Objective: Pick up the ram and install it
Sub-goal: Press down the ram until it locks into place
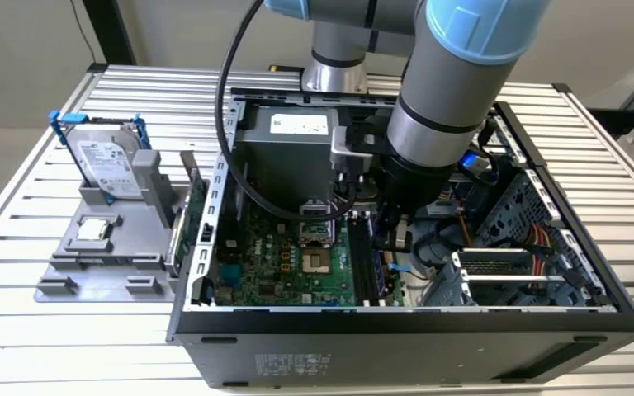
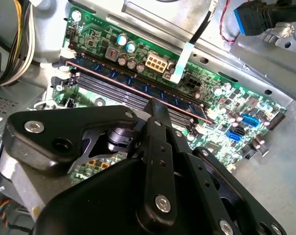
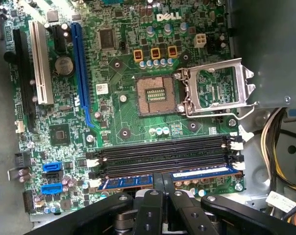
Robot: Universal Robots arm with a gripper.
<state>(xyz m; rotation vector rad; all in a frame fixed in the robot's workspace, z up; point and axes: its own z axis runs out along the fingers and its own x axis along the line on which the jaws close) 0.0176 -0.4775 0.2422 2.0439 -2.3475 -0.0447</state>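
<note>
The ram (image 3: 202,174) is a long blue stick with dark chips and a white label, standing on edge in the outermost memory slot of the green motherboard (image 3: 118,122). In the second wrist view the ram (image 2: 109,73) runs slantwise across the board. My gripper (image 3: 165,177) is right over its middle with both black fingers (image 3: 157,182) brought together, tips resting on the stick's top edge rather than clamped around it. The second wrist view puts the gripper (image 2: 155,103) at the same spot. In the exterior view the gripper (image 1: 389,239) reaches down inside the open computer case (image 1: 405,318).
Three bare black memory slots (image 3: 162,154) lie beside the ram. The CPU socket (image 3: 155,95) has its metal frame (image 3: 216,90) flipped open. Cable bundles (image 3: 280,147) and the power supply (image 1: 284,148) crowd the case. Outside it, a grey holder (image 1: 141,256) carries a hard drive (image 1: 108,165) and a small chip (image 1: 95,229).
</note>
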